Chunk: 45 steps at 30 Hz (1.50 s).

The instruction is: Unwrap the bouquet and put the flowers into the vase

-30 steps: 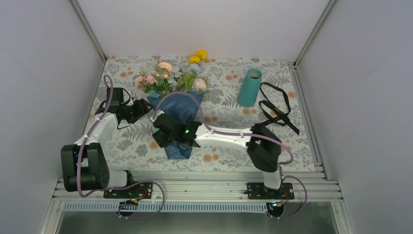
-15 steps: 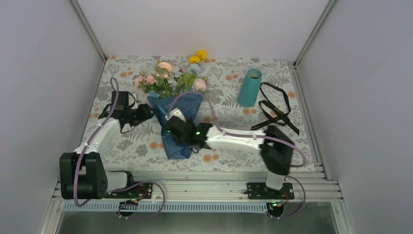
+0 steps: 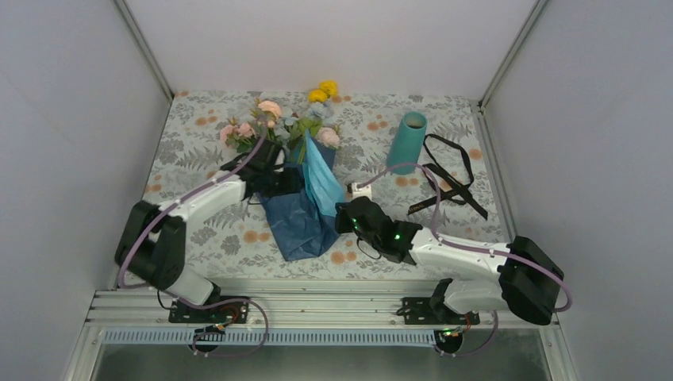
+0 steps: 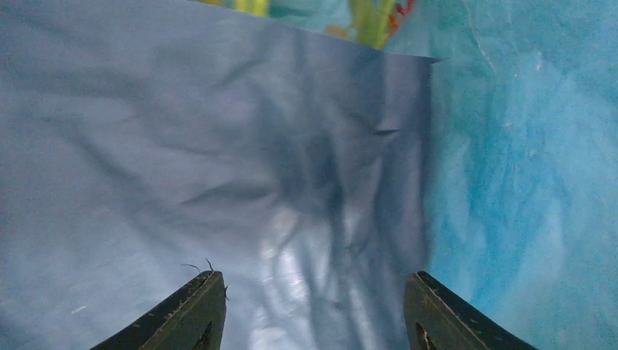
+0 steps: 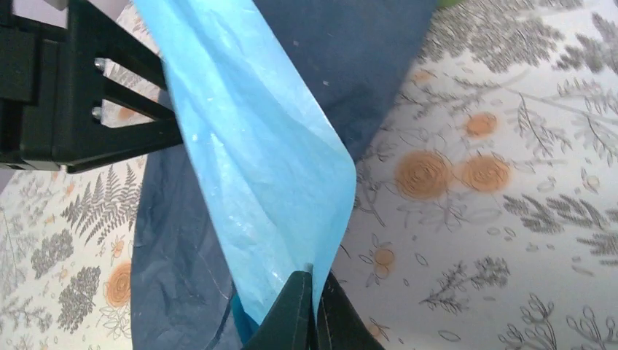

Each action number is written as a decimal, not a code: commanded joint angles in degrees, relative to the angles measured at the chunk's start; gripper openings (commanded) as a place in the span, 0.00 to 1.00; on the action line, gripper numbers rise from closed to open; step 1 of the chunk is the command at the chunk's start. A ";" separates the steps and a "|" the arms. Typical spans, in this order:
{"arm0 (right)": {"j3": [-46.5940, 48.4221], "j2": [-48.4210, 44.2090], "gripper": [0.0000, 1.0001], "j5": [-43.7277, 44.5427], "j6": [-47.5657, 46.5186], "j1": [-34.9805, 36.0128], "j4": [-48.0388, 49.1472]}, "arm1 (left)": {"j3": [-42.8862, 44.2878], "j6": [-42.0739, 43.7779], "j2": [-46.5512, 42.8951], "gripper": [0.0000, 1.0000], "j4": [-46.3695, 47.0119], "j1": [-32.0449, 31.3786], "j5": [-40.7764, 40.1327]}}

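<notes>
Right in the middle of the flowery tablecloth lies the bouquet, flowers pointing at the back wall and the narrow wrapped end toward the arm bases. The right gripper sits at the bouquet's right side, raised well above the tablecloth, and its fingers are pinched tight together on the edge of the blue paper. From that pinch a flap showing the lighter blue side stands up off the darker wrap like a little sail, running from the fingertips back toward the blooms. In the right wrist view that pale sheet climbs straight out of the closed tips, with the dark paper behind it and the printed cloth off to the right. The left gripper is on the other side, up against the upper left of the wrap just below the flower heads. Its fingers are apart, and its own camera sees almost nothing but crinkled blue paper right in front of them, with a sliver of yellow and green at the top edge. Can't tell if the tips actually touch the paper. The teal vase stands upright at the back right, well apart from both grippers, with a black strap lying just to its right.
</notes>
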 commanded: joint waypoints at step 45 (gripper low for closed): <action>-11.66 -6.44 0.04 2.20 6.26 -5.46 10.50 | 15.26 -3.08 16.22 0.02 -3.56 -12.81 -15.79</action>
